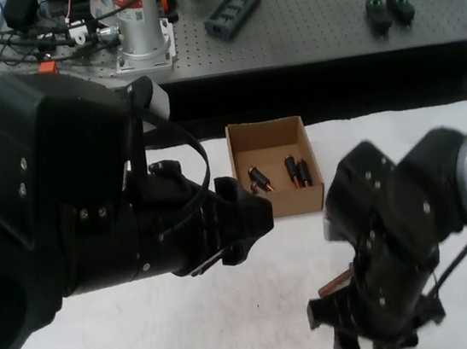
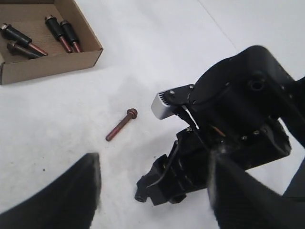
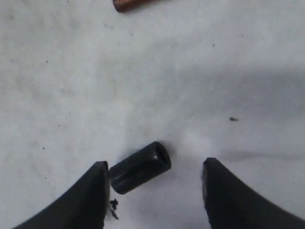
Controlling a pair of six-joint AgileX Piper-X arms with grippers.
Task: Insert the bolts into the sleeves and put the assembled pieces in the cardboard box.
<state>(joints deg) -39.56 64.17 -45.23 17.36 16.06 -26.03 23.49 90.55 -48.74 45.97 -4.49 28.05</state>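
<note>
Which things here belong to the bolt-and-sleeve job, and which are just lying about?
Job: loose bolt, sleeve, cardboard box, assembled pieces inside it.
Lying about: black slotted block, two black parts, cables, metal post.

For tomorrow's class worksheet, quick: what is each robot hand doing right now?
Left hand: open, empty.
Right hand: open around the short black cylindrical sleeve, not gripping it.

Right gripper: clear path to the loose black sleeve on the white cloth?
Probably yes. The sleeve lies flat between the fingers of the open right gripper, close by one, nothing over it; the bolt lies apart.
</note>
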